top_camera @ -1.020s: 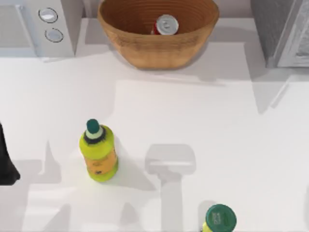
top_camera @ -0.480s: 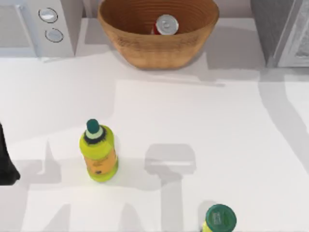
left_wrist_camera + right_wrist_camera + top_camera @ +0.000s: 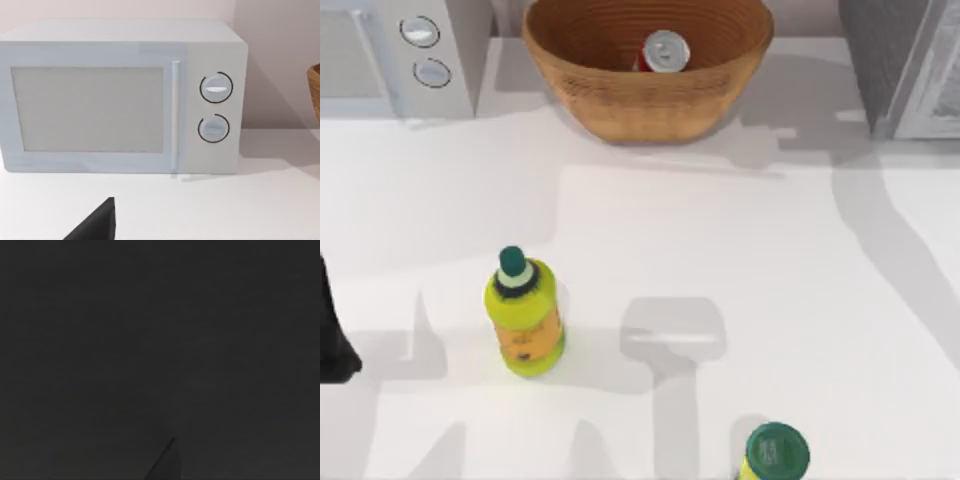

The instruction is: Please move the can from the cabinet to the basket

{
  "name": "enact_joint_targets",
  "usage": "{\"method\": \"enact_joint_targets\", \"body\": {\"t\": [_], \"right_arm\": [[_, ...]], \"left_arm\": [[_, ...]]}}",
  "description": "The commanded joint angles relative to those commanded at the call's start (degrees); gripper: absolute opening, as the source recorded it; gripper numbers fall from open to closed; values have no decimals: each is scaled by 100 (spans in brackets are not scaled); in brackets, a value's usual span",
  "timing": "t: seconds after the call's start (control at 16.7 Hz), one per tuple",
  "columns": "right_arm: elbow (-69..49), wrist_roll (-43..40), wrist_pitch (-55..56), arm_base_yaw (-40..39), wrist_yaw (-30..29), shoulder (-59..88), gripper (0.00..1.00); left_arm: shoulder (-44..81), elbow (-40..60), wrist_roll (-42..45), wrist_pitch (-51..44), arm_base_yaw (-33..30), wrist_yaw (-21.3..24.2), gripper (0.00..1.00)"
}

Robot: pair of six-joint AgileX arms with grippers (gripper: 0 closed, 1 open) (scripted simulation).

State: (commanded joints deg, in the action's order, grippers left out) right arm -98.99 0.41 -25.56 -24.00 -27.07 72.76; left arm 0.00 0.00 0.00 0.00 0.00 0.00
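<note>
The red can [image 3: 664, 52] with its silver top stands upright inside the tan woven basket [image 3: 620, 105] at the back middle of the table. At the back right corner is the grey cabinet [image 3: 880, 60], its pale white-framed door [image 3: 932, 80] facing the table. My left arm [image 3: 332, 335] is parked at the table's left edge, far from the basket. In the left wrist view one dark fingertip [image 3: 97, 225] shows, and the basket's rim [image 3: 315, 92] sits at the picture's edge. The right wrist view is dark.
A white microwave [image 3: 395, 55] with two round knobs fills the back left corner, also seen as the microwave [image 3: 120, 95] facing the left wrist. A yellow-green bottle [image 3: 524, 315] stands front left. A second bottle with a green cap [image 3: 775, 452] stands at the front edge.
A broad shadow has spread down the table's right side below the cabinet. The can, basket, bottles and left arm have not moved.
</note>
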Motion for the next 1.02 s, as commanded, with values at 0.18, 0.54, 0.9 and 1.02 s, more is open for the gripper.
{"method": "enact_joint_targets", "body": {"t": [0.18, 0.54, 0.9, 1.02], "right_arm": [[-158, -1, 62, 109, 110, 211, 100], [-605, 9, 262, 480, 467, 864, 100], [-348, -3, 293, 461, 485, 604, 100], [78, -5, 386, 541, 576, 287, 100]], "left_arm": [[0, 0, 0, 0, 0, 0, 100], [0, 0, 0, 0, 0, 0, 100], [0, 0, 0, 0, 0, 0, 100], [0, 0, 0, 0, 0, 0, 100]]}}
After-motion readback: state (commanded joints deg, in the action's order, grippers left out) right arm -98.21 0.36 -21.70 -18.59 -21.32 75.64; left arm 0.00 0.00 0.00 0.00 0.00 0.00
